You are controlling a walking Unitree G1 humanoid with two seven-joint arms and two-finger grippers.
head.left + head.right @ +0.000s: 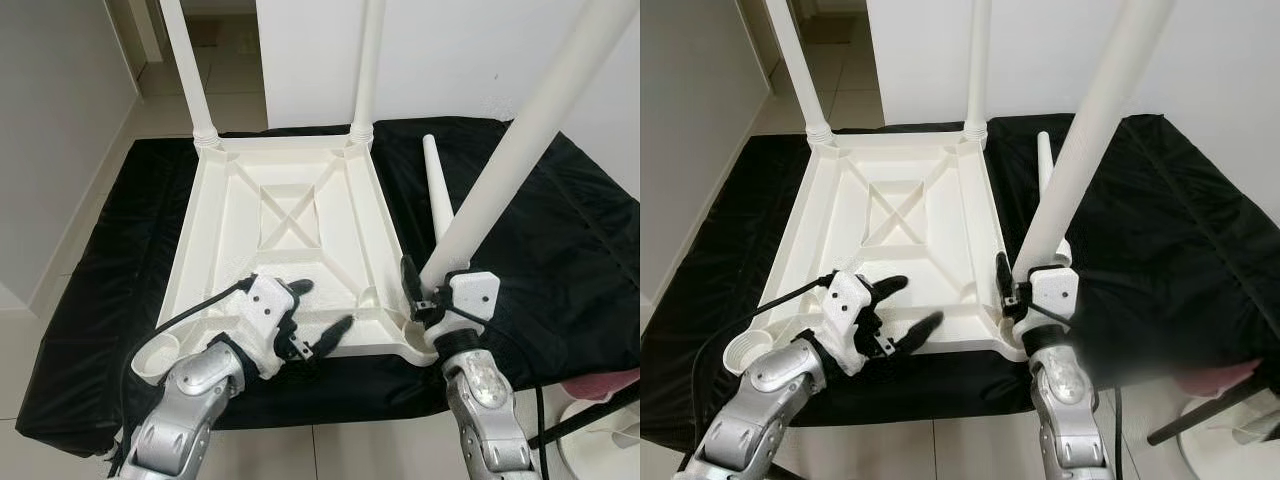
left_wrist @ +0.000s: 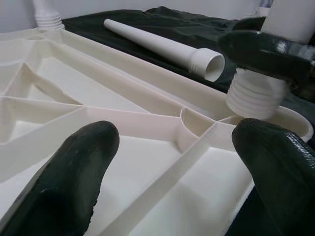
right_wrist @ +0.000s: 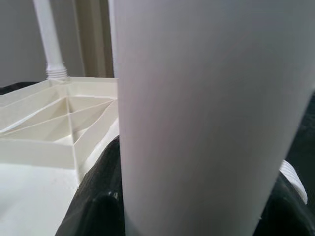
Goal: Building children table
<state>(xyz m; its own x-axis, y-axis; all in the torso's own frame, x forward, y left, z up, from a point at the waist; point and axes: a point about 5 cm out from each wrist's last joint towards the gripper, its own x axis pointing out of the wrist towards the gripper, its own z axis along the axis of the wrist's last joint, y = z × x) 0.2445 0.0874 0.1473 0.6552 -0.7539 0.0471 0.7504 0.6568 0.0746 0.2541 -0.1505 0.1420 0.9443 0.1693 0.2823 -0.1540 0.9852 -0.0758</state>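
Observation:
A white plastic tabletop (image 1: 215, 230) lies upside down on a black cloth (image 1: 110, 260). Two white legs (image 1: 188, 70) (image 1: 368, 60) stand screwed into its far corners. My right gripper (image 1: 432, 295) is shut on a third leg (image 1: 520, 140), which leans to the right. That leg's threaded end (image 2: 256, 96) meets the near right corner socket (image 2: 290, 123); whether the threads have caught I cannot tell. A fourth leg (image 1: 436, 185) lies loose on the cloth right of the tabletop. My left gripper (image 1: 322, 306) hangs open over the tabletop's near edge, holding nothing.
The near left corner socket (image 1: 150, 362) has no leg in it. A white wall (image 1: 450, 50) rises behind the cloth and another runs along the left. At the lower right are a pink thing (image 1: 605, 385), a black rod (image 1: 590, 410) and a white object (image 1: 600, 430) on the tiled floor.

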